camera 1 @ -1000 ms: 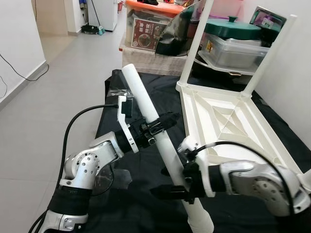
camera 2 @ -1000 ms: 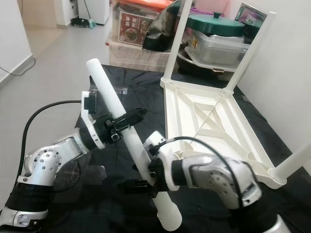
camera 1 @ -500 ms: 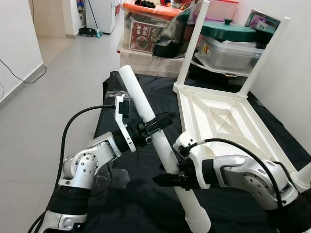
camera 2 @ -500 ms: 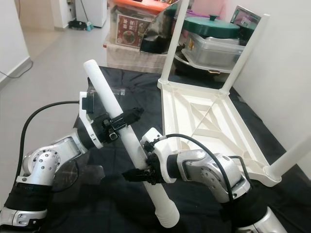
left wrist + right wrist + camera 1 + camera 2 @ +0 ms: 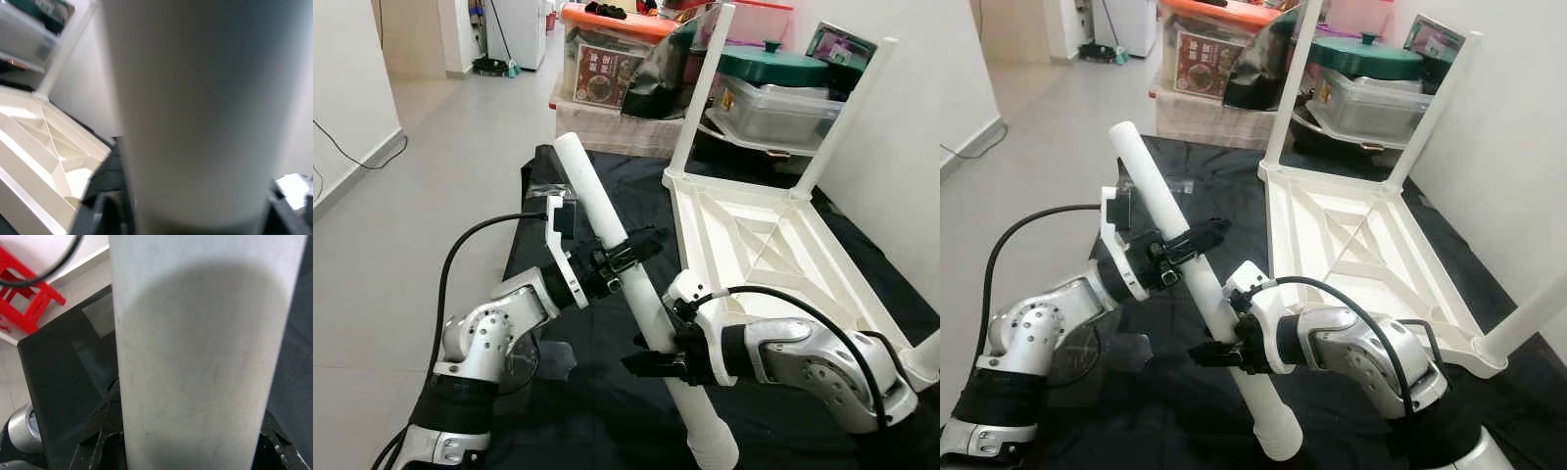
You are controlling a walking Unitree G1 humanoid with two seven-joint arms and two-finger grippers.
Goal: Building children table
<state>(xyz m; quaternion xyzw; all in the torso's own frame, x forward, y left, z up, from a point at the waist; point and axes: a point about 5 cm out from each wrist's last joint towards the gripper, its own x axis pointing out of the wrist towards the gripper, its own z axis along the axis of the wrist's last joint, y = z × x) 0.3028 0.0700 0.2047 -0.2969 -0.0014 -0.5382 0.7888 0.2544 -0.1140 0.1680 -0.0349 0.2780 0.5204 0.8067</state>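
A white table leg [image 5: 636, 294] slants above a black cloth [image 5: 597, 411], held by both claws. The left gripper [image 5: 631, 250] clamps it about mid-length; the right gripper [image 5: 656, 364] clamps it lower, near the ribbed end. In each wrist view the leg sits right between the fingers. Just right of the leg lies the upturned white tabletop [image 5: 773, 245], two legs [image 5: 705, 83] standing up at its far corners. Behind it sit storage boxes [image 5: 607, 59] and a green lidded pot [image 5: 773, 64]; pale floor tiles [image 5: 431, 176] run to the left
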